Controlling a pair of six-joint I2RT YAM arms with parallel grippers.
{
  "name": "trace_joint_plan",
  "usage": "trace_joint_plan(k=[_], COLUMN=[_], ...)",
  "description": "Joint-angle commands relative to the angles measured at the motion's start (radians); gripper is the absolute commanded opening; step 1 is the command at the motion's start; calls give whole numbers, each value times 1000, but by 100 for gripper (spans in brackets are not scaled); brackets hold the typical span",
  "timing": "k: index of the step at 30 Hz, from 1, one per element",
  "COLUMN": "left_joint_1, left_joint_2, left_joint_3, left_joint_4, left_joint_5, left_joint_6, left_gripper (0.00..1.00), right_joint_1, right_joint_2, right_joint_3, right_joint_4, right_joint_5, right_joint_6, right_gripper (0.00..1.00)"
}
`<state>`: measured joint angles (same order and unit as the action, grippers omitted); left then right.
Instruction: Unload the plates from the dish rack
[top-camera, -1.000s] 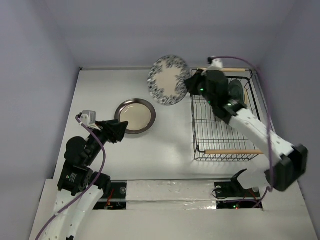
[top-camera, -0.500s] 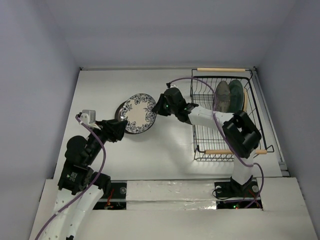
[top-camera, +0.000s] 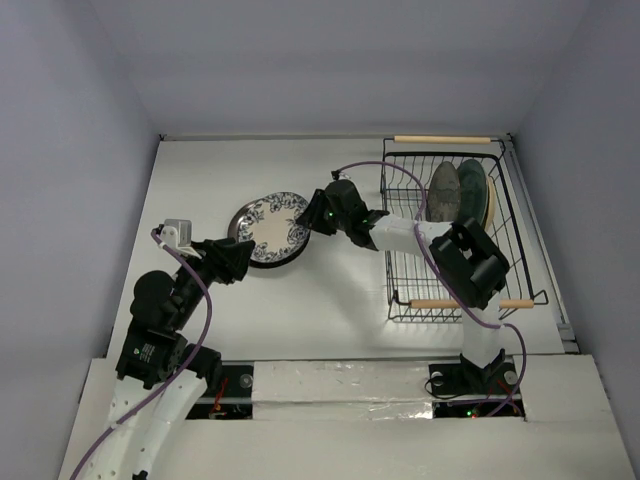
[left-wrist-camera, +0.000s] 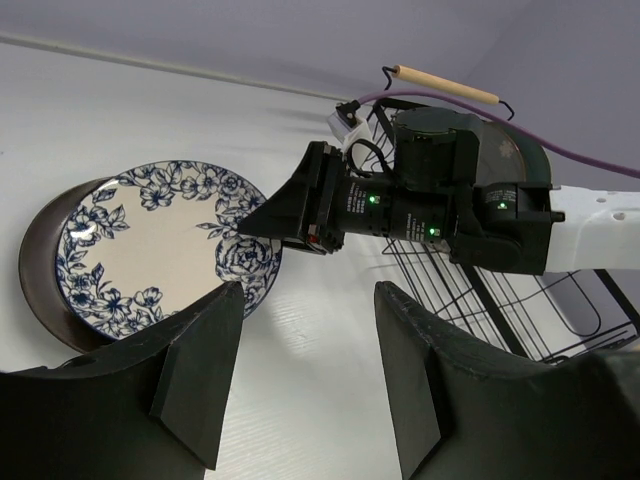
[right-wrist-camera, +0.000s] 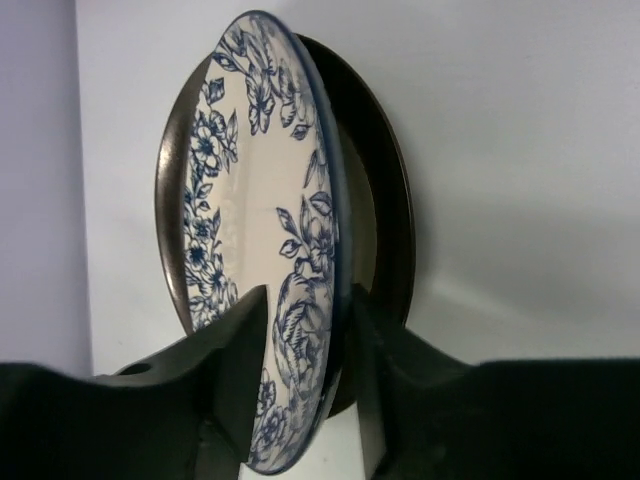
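Note:
The white plate with the dark blue floral pattern (top-camera: 272, 226) lies tilted over the dark brown plate (top-camera: 240, 218) on the table left of centre. My right gripper (top-camera: 311, 214) is shut on its right rim, with the jaws on either side of the rim (right-wrist-camera: 305, 340) in the right wrist view. The brown plate (right-wrist-camera: 385, 200) sits beneath it. My left gripper (top-camera: 240, 262) is open and empty, just in front of the two plates (left-wrist-camera: 150, 240). The black wire dish rack (top-camera: 440, 290) stands at the right with a tan plate (top-camera: 445, 192) and a teal plate (top-camera: 472, 190) upright in it.
The rack's two wooden rod handles are at its far end (top-camera: 442, 139) and near end (top-camera: 465, 303). My right arm's purple cable (top-camera: 375, 168) loops over the table beside the rack. The rack also shows in the left wrist view (left-wrist-camera: 470, 290).
My right gripper carried the floral plate from high beside the rack, left and down onto the brown plate. In the last half second it sank flatter. The left arm has not moved.

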<state>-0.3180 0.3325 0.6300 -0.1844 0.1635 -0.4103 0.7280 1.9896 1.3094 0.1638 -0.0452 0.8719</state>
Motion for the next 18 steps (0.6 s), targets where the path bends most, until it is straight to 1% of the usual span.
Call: trace_joint_plan(k=[1, 2, 3, 4, 5, 7, 8, 11, 14, 17, 18], left_joint_1=[13, 13, 13, 13, 13, 13, 13, 13, 13, 13, 13], left_joint_2=[-4, -6, -6, -7, -7, -10, -15, -16, -19, -26, -26], left_joint_3=[-1, -3, -3, -3, -3, -4, -3, -3, -4, -4, -6], left_joint_4=[39, 40, 40, 42, 42, 43, 43, 45, 45, 46, 45], left_joint_5=[2, 2, 4, 4, 7, 8, 7, 10, 13, 16, 18], left_joint_6=[-7, -5, -7, -7, -7, -7, -7, -7, -7, -5, -7], left_gripper=[51, 51, 51, 51, 51, 51, 51, 51, 51, 51, 51], right_joint_1=[17, 28, 28, 39, 48, 57, 57, 76, 76, 76, 76], right_joint_2=[-29, -29, -32, -35, -46, -57, -69, -101, -159, -254, -285], right_joint_3=[59, 65, 64, 62, 60, 70, 77, 73, 31, -22, -33], right_joint_4=[51, 31, 14, -15, -30, -93, -118, -184, -231, -254, -260], right_joint_5=[8, 24, 31, 39, 80, 113, 145, 206, 263, 283, 284], right_joint_6=[-39, -51, -79, -91, -105, -151, -166, -221, -255, -290, -316], right_gripper=[45, 50, 58, 62, 68, 76, 82, 92, 93, 91, 79])
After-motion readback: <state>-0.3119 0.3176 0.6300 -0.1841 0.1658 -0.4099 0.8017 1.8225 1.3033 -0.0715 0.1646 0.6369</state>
